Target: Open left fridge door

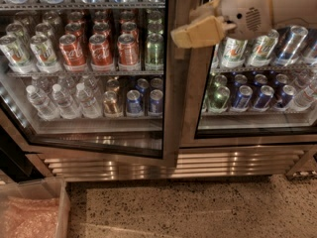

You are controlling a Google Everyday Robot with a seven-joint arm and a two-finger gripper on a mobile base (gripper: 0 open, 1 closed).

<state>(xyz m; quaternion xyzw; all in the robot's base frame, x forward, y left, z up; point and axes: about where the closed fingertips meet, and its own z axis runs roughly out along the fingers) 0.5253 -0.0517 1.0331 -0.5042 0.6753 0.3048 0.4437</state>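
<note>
The left fridge door (171,108) is a tall glass door with a brushed steel frame. Red cola cans (101,48) and clear water bottles (62,100) show through its glass. The door stands slightly ajar, its right edge swung out from the cabinet and its bottom edge slanted. My gripper (190,26), tan-tipped on a white wrist (247,14), is at the top right of this door, against its free steel edge by the centre post.
The right glass door (257,128) is closed, with silver-green and blue cans behind it. A steel vent grille (173,162) runs along the base. A clear bin (34,212) with pink wrap sits on the speckled floor (198,207) at the lower left.
</note>
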